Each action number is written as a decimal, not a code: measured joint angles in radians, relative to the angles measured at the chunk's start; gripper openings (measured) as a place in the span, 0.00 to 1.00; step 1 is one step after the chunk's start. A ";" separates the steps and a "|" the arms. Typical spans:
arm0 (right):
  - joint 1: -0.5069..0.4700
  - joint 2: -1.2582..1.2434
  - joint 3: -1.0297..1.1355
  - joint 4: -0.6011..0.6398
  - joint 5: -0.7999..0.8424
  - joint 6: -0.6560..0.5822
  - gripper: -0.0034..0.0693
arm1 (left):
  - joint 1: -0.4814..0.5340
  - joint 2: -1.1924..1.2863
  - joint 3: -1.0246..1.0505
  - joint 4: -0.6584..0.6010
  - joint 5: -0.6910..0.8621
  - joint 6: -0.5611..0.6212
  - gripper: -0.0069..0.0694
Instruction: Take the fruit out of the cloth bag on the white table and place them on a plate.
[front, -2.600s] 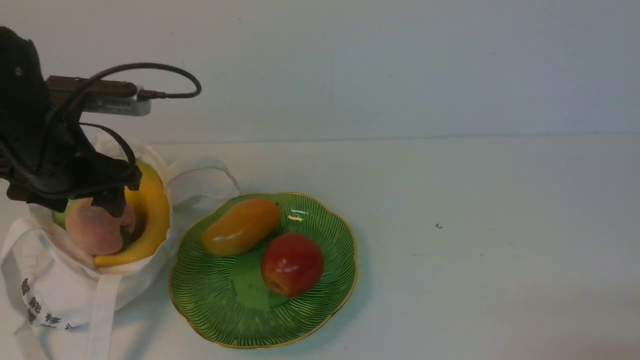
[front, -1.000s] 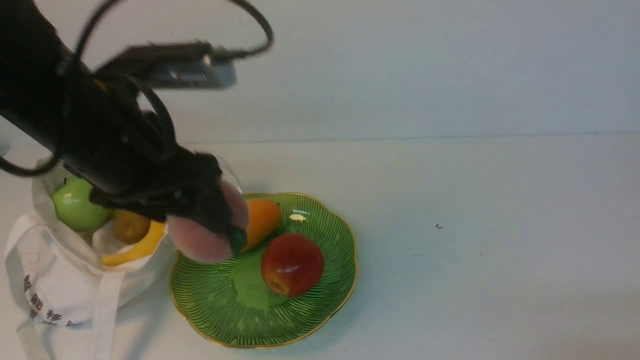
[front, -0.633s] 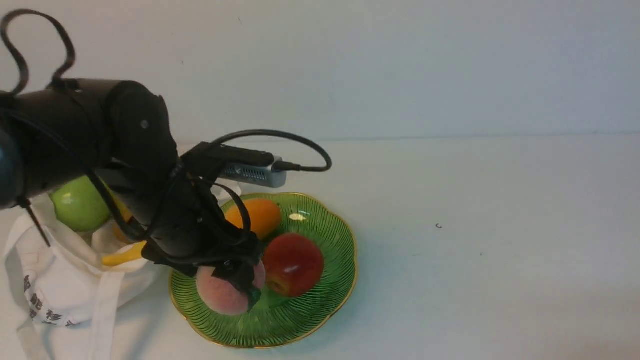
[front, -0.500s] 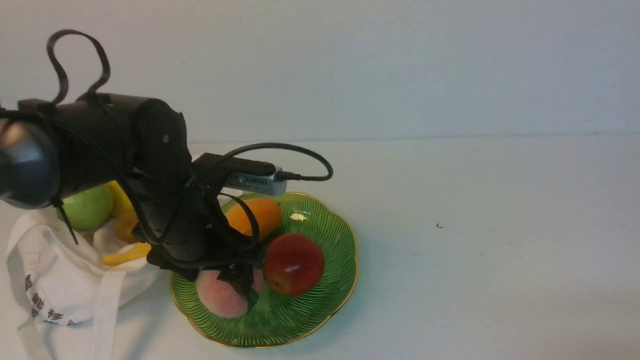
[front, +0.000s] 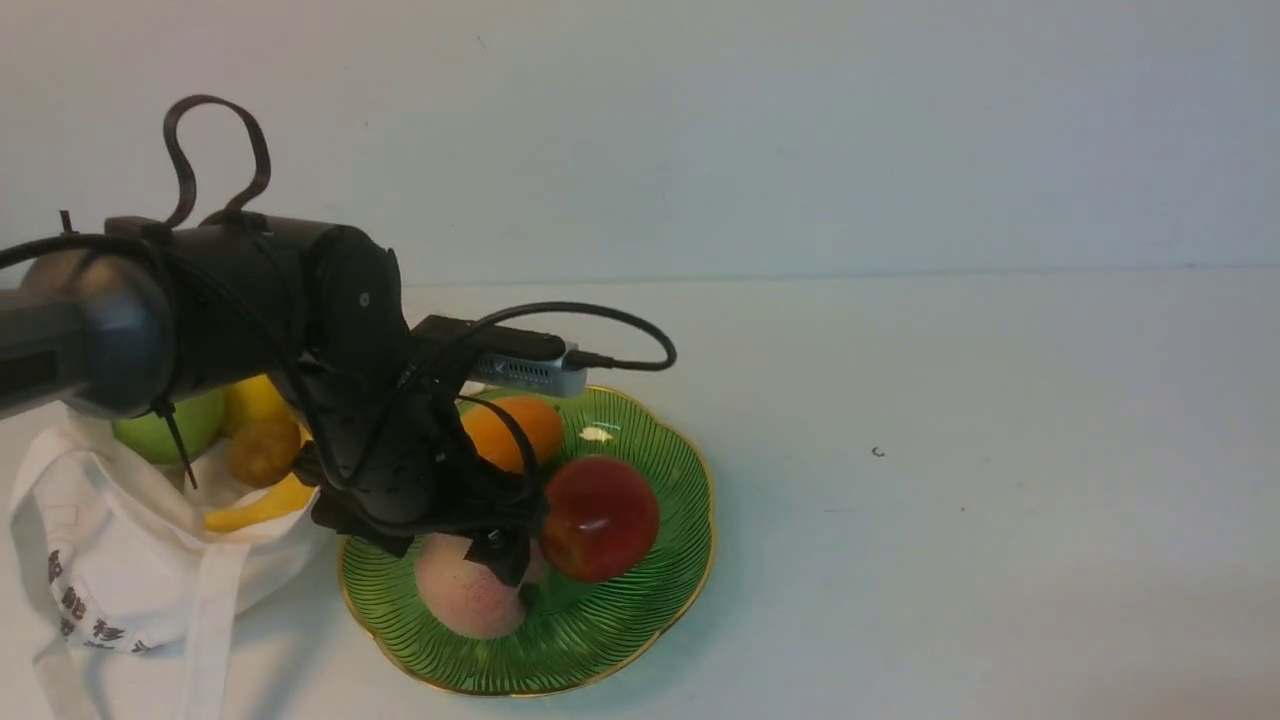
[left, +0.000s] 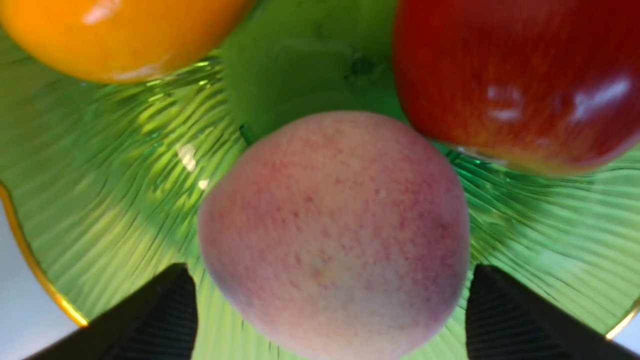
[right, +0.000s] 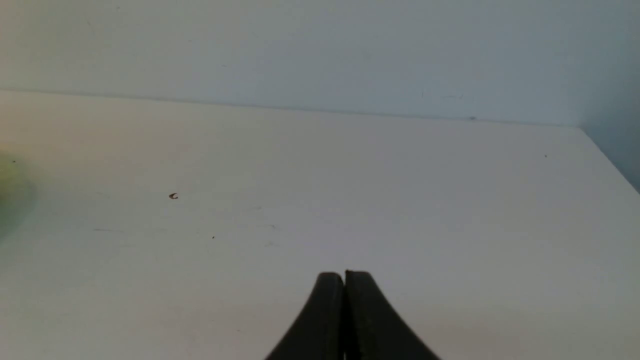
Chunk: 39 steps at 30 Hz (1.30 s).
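The pink-yellow peach (front: 465, 600) rests on the green plate (front: 640, 620), at its front left. My left gripper (front: 480, 575) is low over it, open. In the left wrist view the peach (left: 332, 235) sits between the two black fingertips (left: 170, 310), with a thin strip of plate (left: 100, 200) showing on each side. The cloth bag (front: 110, 560) stands left of the plate and holds a green apple (front: 165, 430), a lemon (front: 250, 400), a small brown fruit (front: 262, 452) and a banana (front: 255, 505). My right gripper (right: 344, 275) is shut and empty over bare table.
An orange mango-like fruit (front: 510, 425) and a red apple (front: 600, 518) also lie on the plate, close beside the peach. The left arm and its cable hang over the bag's right side. The white table (front: 950, 500) stretches to the right of the plate.
My left gripper lifted the peach out of the bag, carried it right and down onto the plate. The red apple has shifted slightly to the right.
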 joint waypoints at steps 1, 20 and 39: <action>0.000 0.000 0.000 0.000 0.000 0.000 0.03 | 0.000 0.000 -0.010 0.000 0.006 0.006 0.99; 0.000 0.000 0.000 0.000 0.001 0.000 0.03 | 0.000 -0.160 -0.351 0.126 0.338 0.017 0.10; 0.000 0.000 0.000 0.000 0.001 0.002 0.03 | 0.000 -1.365 0.591 0.087 -0.294 -0.047 0.08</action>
